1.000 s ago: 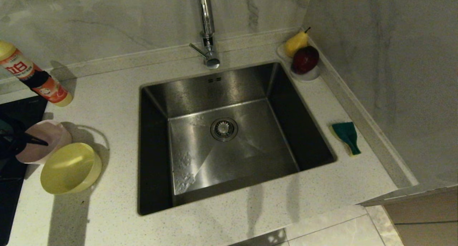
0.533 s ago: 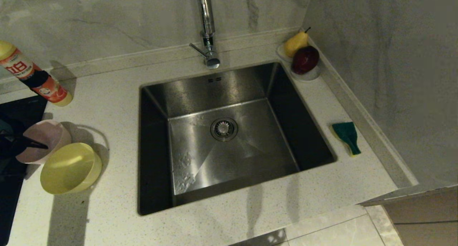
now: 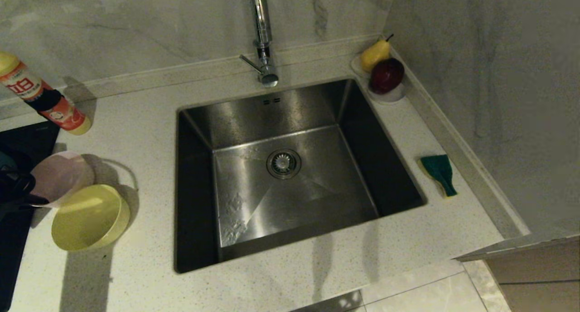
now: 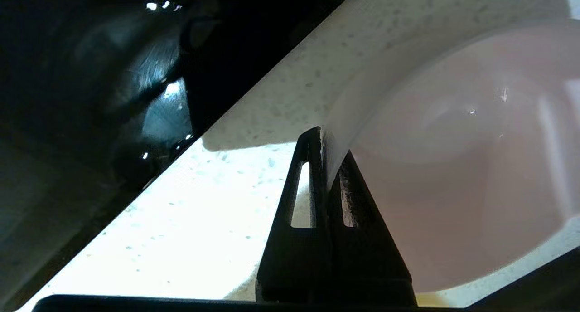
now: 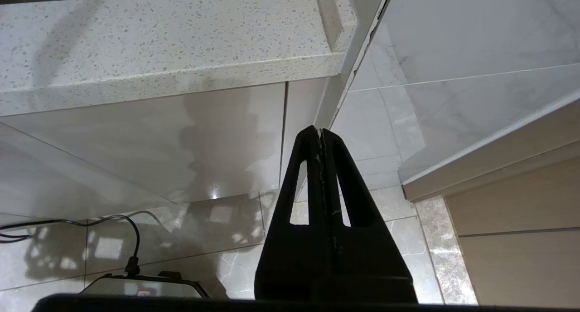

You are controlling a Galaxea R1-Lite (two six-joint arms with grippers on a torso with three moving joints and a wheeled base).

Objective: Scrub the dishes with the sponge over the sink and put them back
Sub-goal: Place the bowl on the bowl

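Since the earlier frame the left gripper point(image 4: 322, 139) has closed: its two fingers now pinch the rim of the pink bowl point(image 3: 61, 178), one inside the wall, one outside. That bowl has tipped and shifted slightly toward the yellow bowl point(image 3: 88, 216), which has been nudged a little nearer. Both bowls sit on the counter point(image 3: 136, 121) left of the sink point(image 3: 290, 167), the gripper at the far left edge of the scene. No blue bowl is visible.

Right gripper point(image 5: 321, 133) hangs parked below the counter edge, fingers pressed together, holding nothing. Sponge point(image 3: 438, 172) lies untouched on the counter right of the sink, green face up.

Step in hand, as I judge it: pickup of the first bowl, grip just made, lift not yet begun.

Next move calls for lifting the pink bowl clear of the yellow one. Thin rim pinch; bowl could swing or slip. Right arm must then fetch the sponge.
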